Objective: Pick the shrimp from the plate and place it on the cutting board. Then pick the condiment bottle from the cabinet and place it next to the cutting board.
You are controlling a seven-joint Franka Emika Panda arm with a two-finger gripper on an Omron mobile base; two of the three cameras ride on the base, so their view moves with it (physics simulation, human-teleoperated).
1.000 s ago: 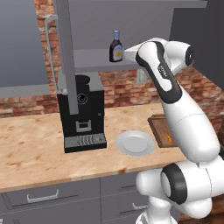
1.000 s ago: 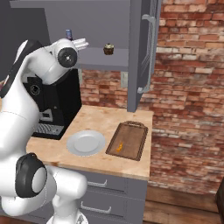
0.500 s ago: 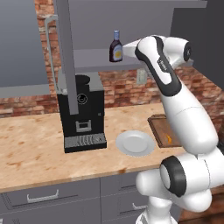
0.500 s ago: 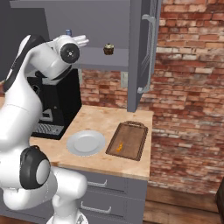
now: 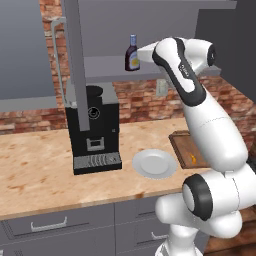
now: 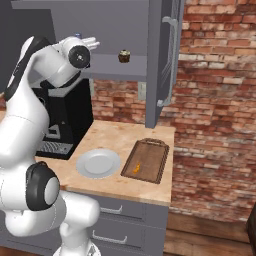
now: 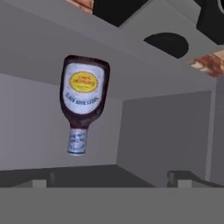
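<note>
The bottle [image 5: 132, 53] stood upright on the cabinet [image 5: 107, 67] shelf. The hand [image 7: 109, 181], its fingers spread wide and empty, faced it; centring on the body before closing seemed wise.

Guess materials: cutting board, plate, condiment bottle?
Cutting board: looks like dark brown wood, matte, darker raised edge. Plate: white-grey, smooth, probably ceramic, faint sheen. Condiment bottle: dark glossy body, likely plastic or glass, with a paper-like white label bearing a yellow oval.
</note>
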